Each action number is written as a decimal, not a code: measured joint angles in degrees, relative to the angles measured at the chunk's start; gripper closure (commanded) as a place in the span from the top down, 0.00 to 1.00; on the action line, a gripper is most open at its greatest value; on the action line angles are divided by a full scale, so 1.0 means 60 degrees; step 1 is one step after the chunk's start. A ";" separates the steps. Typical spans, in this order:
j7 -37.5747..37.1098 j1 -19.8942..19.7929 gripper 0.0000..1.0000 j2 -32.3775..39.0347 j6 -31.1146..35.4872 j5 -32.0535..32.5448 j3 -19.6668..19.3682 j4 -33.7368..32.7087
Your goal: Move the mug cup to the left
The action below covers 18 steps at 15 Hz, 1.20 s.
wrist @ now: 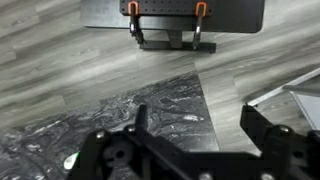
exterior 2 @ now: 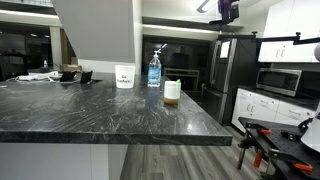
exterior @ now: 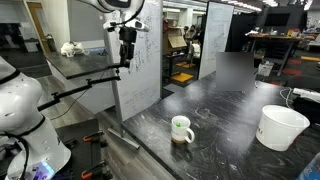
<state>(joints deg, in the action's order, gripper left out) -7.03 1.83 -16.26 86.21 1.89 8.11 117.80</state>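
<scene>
The mug cup (exterior: 181, 129) is small and white with a small green spot inside. It stands upright on the dark marble table (exterior: 215, 110), near its front edge. It also shows in an exterior view (exterior 2: 172, 91) near the table's far corner. My gripper (exterior: 127, 47) hangs high in the air, well above and away from the mug, beyond the table's edge; it also shows at the top of an exterior view (exterior 2: 228, 10). In the wrist view the gripper (wrist: 200, 125) is open and empty over the table corner and wooden floor. The mug shows at the lower left of the wrist view.
A large white bucket-like container (exterior: 282, 126) stands on the table; it also shows in an exterior view (exterior 2: 124, 76). A blue spray bottle (exterior 2: 154, 68) stands beside it, close to the mug. A white partition board (exterior: 140, 62) stands at the table's end. A black base plate (wrist: 170, 14) sits on a raised stand.
</scene>
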 measured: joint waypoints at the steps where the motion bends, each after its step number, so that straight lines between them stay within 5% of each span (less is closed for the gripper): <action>1: 0.0000 0.0007 1.00 0.0000 0.0000 0.0000 -0.0010 0.0000; 7: 0.0090 -0.0078 1.00 0.0251 0.1785 0.0033 -0.0568 0.0157; 13: 0.2409 -0.0094 1.00 0.0912 0.3098 0.0734 -0.0983 0.0628; 18: 0.3008 -0.0131 1.00 0.1549 0.4990 0.0805 -0.1269 0.1120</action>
<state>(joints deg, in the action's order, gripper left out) 11.02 1.05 -6.97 116.16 6.72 0.50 124.52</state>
